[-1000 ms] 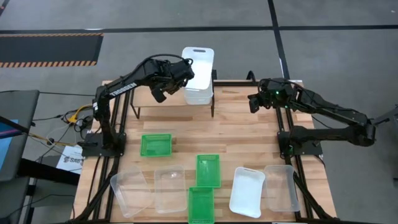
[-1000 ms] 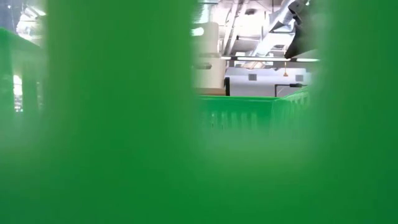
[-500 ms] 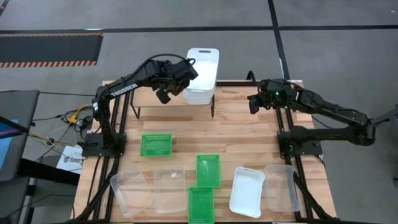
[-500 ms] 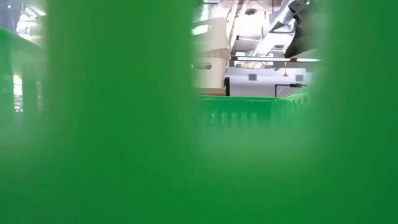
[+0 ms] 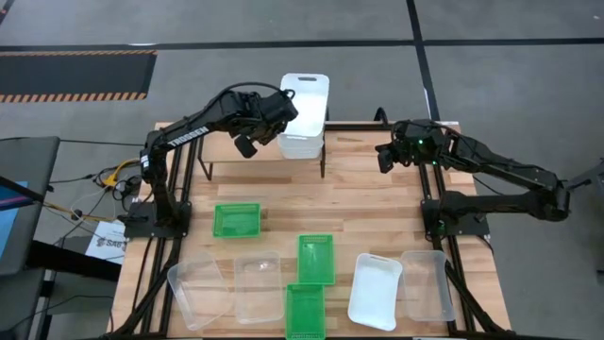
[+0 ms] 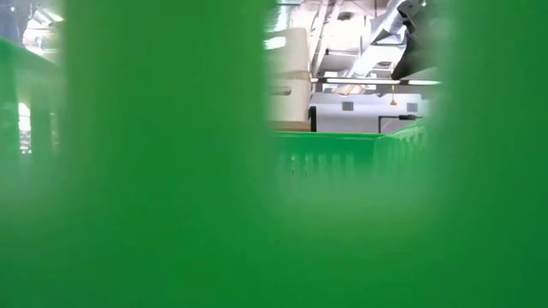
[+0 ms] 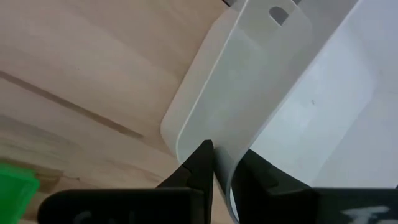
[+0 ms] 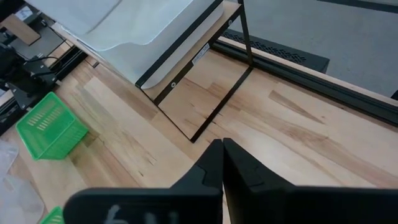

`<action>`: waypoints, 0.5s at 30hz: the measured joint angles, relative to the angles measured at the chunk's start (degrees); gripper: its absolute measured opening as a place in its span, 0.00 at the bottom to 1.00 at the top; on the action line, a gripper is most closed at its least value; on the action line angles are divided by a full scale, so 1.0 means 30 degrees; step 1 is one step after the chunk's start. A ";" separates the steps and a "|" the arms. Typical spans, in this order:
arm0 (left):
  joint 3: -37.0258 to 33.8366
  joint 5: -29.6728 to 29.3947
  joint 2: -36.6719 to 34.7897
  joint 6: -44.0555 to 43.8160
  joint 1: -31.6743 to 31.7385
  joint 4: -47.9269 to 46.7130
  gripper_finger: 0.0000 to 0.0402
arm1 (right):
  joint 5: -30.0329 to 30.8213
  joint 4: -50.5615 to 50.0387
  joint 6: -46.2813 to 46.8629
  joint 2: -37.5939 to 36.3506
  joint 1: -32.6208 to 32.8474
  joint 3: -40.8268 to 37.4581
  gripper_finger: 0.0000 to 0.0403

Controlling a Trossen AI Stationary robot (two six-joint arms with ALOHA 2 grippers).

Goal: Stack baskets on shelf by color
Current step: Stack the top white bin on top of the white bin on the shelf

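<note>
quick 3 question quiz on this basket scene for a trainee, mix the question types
1. True or false: the left gripper is shut on the rim of a white basket.
2. How many green baskets lie on the table?
3. Which gripper is shut on nothing: (a) left, (b) right?

Key: 1 true. 2 three: one near the left arm's base, two touching end to end near the front. 3 b.

Left arm: stretched toward the far tabletop edge; left pincer (image 7: 222,163) clamped on the rim of a held wall.
Right arm: elbow bent, reaching inward at the far right; right pincer (image 8: 222,151) closed, fingers together, empty.
</note>
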 joint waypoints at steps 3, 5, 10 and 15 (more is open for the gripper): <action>-0.0378 0.0006 0.0000 -0.0281 0.0000 -0.0019 0.07 | -0.0001 -0.0001 0.0003 0.0000 0.0000 0.0000 0.06; -0.0719 0.0254 0.0000 -0.0346 0.0000 -0.0036 0.07 | -0.0004 0.0000 0.0003 0.0000 0.0000 0.0000 0.06; -0.1585 0.0705 0.0000 -0.0475 0.0007 -0.0018 0.07 | -0.0011 -0.0007 -0.0289 0.0006 0.0000 0.0000 0.05; -0.1598 0.0740 -0.0007 -0.0479 0.0066 0.0247 0.07 | -0.0011 -0.0007 -0.0377 0.0000 0.0095 0.0000 0.05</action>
